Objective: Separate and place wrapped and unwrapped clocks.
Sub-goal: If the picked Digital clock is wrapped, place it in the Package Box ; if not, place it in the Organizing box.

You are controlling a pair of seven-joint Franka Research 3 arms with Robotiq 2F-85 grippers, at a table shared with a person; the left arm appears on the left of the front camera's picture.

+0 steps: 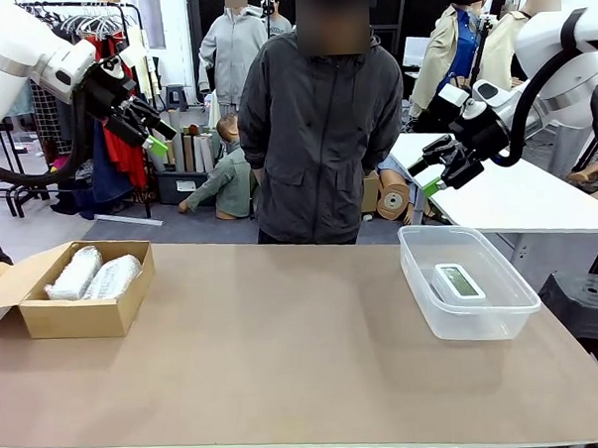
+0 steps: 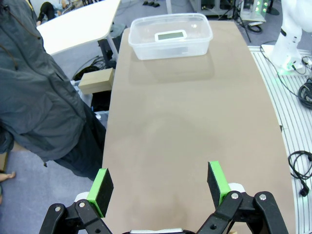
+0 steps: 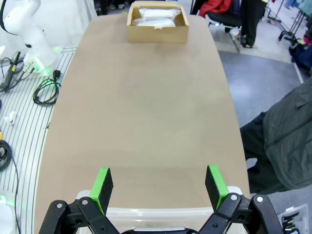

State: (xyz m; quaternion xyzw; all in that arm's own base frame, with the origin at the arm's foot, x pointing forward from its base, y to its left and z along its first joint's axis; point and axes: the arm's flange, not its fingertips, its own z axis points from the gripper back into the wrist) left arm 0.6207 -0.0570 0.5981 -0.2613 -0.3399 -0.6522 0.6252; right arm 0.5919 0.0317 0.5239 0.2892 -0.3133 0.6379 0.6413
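Sorting appears finished: two wrapped clocks are seen side by side in the cardboard box at the counter's left end, and the bare clock lies screen-up in the clear tub near the right end. Long axes are run roughly from near edge to far edge. Nothing is left loose. Both the left claw and the right claw are held wide open, empty, raised above the counter.

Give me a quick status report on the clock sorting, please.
Left gripper open, raised; right gripper open, raised. Two wrapped clocks in cardboard box; bare clock in clear tub. Nothing between them.
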